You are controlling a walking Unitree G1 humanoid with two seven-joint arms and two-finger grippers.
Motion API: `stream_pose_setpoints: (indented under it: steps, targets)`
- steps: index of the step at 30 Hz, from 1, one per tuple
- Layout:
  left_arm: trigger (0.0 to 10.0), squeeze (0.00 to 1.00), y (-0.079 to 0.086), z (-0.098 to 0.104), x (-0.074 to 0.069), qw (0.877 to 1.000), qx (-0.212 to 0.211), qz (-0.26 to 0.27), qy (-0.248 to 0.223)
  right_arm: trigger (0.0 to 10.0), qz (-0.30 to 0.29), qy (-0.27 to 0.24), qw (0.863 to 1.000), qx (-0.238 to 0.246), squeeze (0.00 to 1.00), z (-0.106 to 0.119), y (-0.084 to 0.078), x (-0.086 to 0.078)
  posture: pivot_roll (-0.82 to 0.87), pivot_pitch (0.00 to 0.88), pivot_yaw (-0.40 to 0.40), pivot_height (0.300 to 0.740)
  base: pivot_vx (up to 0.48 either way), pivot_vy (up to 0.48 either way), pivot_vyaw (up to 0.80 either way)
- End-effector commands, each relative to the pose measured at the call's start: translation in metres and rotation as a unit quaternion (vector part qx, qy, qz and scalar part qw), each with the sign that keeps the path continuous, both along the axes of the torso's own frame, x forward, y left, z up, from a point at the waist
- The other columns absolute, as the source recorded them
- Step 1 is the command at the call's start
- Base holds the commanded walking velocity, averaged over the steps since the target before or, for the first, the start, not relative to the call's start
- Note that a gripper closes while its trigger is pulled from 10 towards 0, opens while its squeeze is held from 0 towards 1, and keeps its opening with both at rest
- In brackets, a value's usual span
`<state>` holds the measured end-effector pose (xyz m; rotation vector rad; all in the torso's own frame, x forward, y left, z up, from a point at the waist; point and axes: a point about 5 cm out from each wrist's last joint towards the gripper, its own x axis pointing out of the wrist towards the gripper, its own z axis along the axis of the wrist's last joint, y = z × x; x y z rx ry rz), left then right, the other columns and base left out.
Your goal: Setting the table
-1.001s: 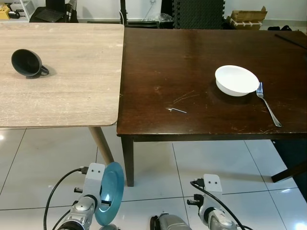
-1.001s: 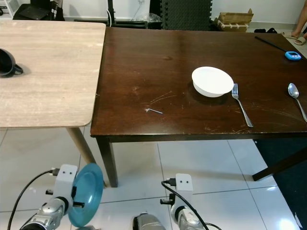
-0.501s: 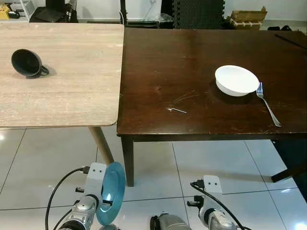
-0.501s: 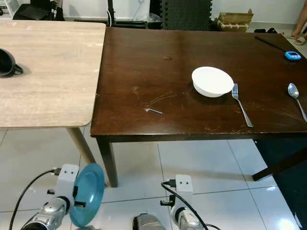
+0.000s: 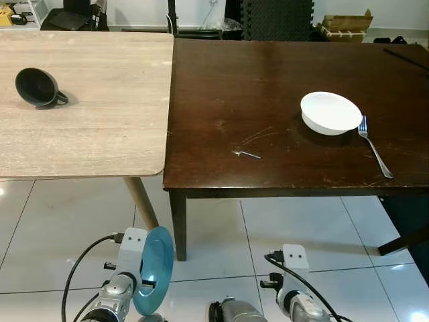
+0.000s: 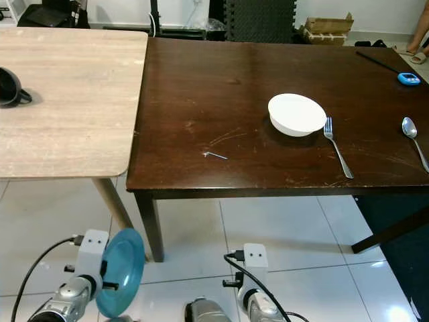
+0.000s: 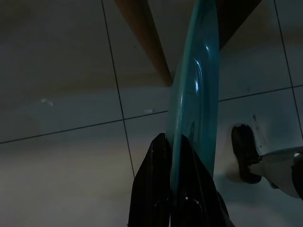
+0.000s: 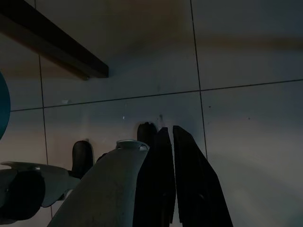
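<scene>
Dark surface (image 5: 268, 100) ahead, white bowl (image 5: 330, 112) and fork (image 5: 375, 153) near its middle. Left hand (image 7: 173, 156) clamped on teal plate (image 5: 153, 270), low over floor tiles; thin rim pinch, could slip and shatter. Right hand (image 8: 169, 142) closed, idle.

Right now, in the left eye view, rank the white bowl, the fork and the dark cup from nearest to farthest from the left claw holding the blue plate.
1. Dark cup: on its side on the light table, left, up from the left claw and its blue plate.
2. White bowl: on the dark table, right.
3. Fork: just right of the bowl.
</scene>
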<state>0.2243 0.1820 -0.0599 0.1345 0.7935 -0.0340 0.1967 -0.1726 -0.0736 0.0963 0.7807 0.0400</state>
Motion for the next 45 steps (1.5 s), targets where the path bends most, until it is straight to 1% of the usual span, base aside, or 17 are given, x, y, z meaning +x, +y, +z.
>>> stream_pose_setpoints:
  steps: [1, 8, 12, 19, 26, 30, 40, 45]
  targets:
    - [10.0, 0.0, 0.0016, -0.0051, -0.0081, 1.0, -0.001, 0.005, 0.015, 10.0, 0.001, 0.017, 1.0, -0.001, 0.0, -0.0048, 0.0004, -0.0082, 0.07, 0.059, -0.005, 0.74, 0.0, 0.0, 0.0]
    - [10.0, 0.0, 0.0005, -0.0043, -0.0067, 1.0, 0.0, 0.003, 0.012, 10.0, 0.001, 0.016, 1.0, -0.004, 0.0, -0.005, -0.0004, -0.0089, 0.07, 0.069, -0.004, 0.74, 0.0, 0.0, 0.0]
    - [10.0, 0.0, 0.0003, -0.0038, -0.0064, 1.0, 0.001, 0.004, 0.007, 10.0, -0.008, 0.015, 1.0, 0.008, 0.0, -0.0053, 0.0011, -0.0097, 0.06, 0.069, 0.004, 0.74, 0.0, 0.0, 0.0]
    - [10.0, 0.0, 0.0001, -0.0034, -0.006, 1.0, 0.002, 0.005, 0.004, 10.0, -0.006, 0.015, 1.0, 0.009, 0.0, -0.0051, 0.0022, -0.0091, 0.07, 0.067, 0.006, 0.74, 0.0, 0.0, 0.0]
    - [10.0, 0.0, 0.0012, -0.0043, -0.0075, 1.0, 0.003, 0.007, 0.006, 10.0, -0.004, 0.016, 1.0, 0.01, 0.0, -0.0055, 0.0035, -0.0095, 0.07, 0.065, 0.004, 0.74, 0.0, 0.0, 0.0]
    - [10.0, 0.0, 0.0015, -0.0044, -0.0077, 1.0, 0.004, 0.006, 0.007, 10.0, -0.012, 0.014, 1.0, 0.022, 0.0, -0.0048, 0.0036, -0.0083, 0.07, 0.064, 0.006, 0.74, 0.0, 0.0, 0.0]
    - [10.0, 0.0, -0.0006, -0.0052, -0.0084, 1.0, 0.004, 0.003, 0.01, 10.0, -0.01, 0.014, 1.0, 0.015, 0.0, -0.005, 0.0008, -0.0092, 0.06, 0.064, 0.006, 0.74, 0.0, 0.0, 0.0]
    - [10.0, 0.0, -0.0007, -0.0053, -0.0085, 1.0, 0.002, 0.003, 0.01, 10.0, -0.012, 0.011, 1.0, 0.027, 0.0, -0.005, 0.0007, -0.0101, 0.06, 0.066, 0.01, 0.74, 0.0, 0.0, 0.0]
